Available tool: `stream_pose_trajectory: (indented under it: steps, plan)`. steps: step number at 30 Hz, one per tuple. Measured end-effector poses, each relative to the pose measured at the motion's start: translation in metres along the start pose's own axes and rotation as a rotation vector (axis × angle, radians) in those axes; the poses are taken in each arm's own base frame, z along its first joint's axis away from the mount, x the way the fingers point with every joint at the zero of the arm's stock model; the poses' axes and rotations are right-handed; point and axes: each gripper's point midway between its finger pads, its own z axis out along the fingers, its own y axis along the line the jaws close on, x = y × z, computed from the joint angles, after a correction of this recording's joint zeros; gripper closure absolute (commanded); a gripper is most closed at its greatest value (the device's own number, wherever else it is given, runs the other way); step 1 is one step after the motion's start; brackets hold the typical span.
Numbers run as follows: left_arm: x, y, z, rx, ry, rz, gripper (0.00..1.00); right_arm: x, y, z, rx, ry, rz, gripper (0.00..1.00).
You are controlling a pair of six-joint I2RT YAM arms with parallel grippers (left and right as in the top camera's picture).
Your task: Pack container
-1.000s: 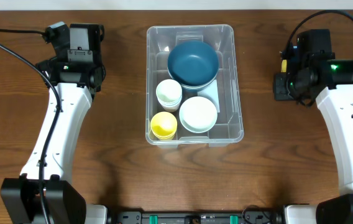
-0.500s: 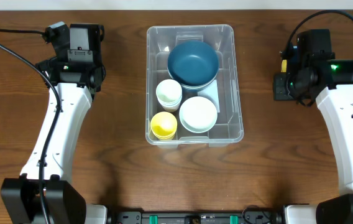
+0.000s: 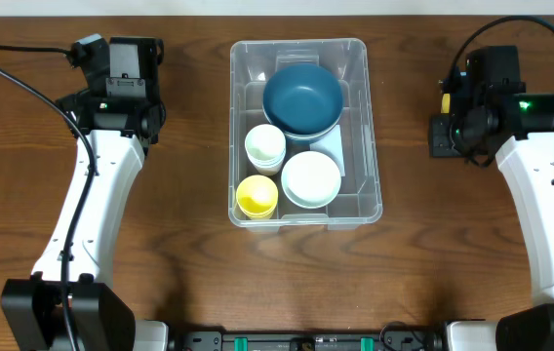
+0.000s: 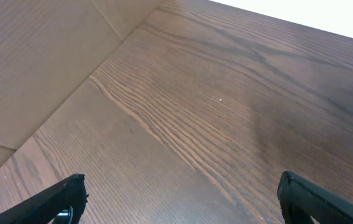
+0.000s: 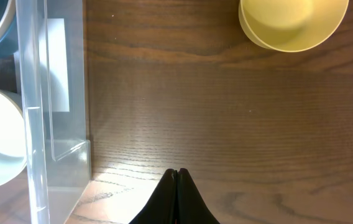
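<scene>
The container, a clear rectangular bin, stands mid-table. It holds a blue bowl, a white bowl, stacked white cups and a yellow cup. Its white label and clear wall fill the left of the right wrist view. My right gripper is shut on nothing, above bare wood just right of the container. A pale yellow bowl sits on the table beyond it. My left gripper hangs wide open over bare wood at the far left, empty.
In the overhead view the yellow bowl is almost wholly hidden under the right arm. The left arm stands far left of the container. The table's back edge and a pale wall lie beyond the left gripper.
My right gripper's fingers have closed the last small gap. Both arms and the container's contents stay where they were.
</scene>
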Motion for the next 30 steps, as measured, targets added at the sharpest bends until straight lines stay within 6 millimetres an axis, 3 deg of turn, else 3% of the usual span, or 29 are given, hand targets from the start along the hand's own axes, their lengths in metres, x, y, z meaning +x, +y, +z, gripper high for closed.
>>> stream_pose_trajectory:
  steps: [4,7,10,14,19,24,27,30]
  plan:
    - [0.0,0.0,0.0,0.0,0.0,0.0,0.02,0.0,0.0,0.0,0.0,0.001,0.0,0.99]
    - [0.0,0.0,0.0,0.0,0.0,0.0,0.02,0.001,0.0,0.0,0.0,0.003,-0.002,0.89]
    - [0.0,0.0,0.0,0.0,0.0,0.0,0.02,0.001,0.0,0.0,0.0,0.003,-0.002,0.99]
    - [0.0,0.0,0.0,0.0,0.0,0.0,0.02,0.001,0.0,0.0,0.0,0.003,0.0,0.98]
    - [0.0,0.0,0.0,0.0,0.0,0.0,0.02,0.001,0.0,0.0,0.0,0.003,0.002,0.71]
    - [0.0,0.0,0.0,0.0,0.0,0.0,0.02,0.0,0.0,0.0,0.001,-0.001,0.008,0.27]
    - [0.0,0.0,0.0,0.0,0.0,0.0,0.02,-0.005,-0.001,0.0,0.002,-0.02,0.014,0.13]
    - [0.0,0.0,0.0,0.0,0.0,0.0,0.02,-0.015,-0.007,0.0,0.021,-0.06,0.046,0.05]
